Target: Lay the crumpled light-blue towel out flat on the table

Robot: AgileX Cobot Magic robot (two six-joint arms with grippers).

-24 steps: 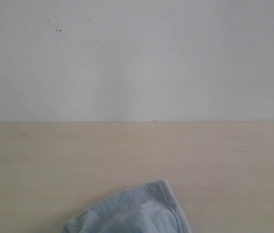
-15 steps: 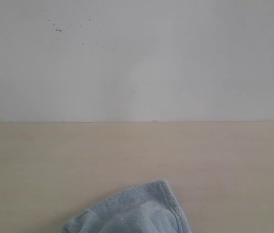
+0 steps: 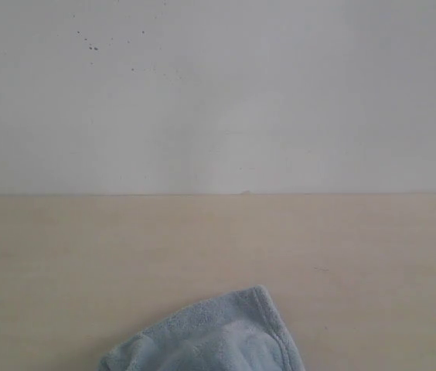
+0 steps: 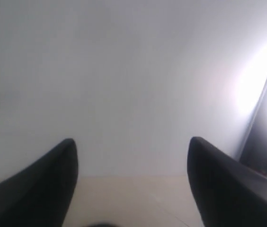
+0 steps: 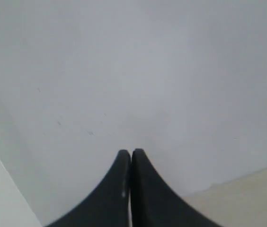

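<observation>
One towel (image 3: 210, 338) lies bunched as before, left pincer (image 4: 132, 141) spread, right pincer (image 5: 130, 152) pressed together

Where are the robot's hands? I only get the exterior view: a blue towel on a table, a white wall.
Observer: Outside your picture. The left wrist view shows the left gripper open, its dark fingers wide apart.
Operator: And the other one?
Observer: The right gripper is shut, fingertips pressed together with nothing between them.
Operator: Is either touching the towel?
Observer: Seemingly not: no towel shows in either wrist view; both face the white wall and a strip of table.
</observation>
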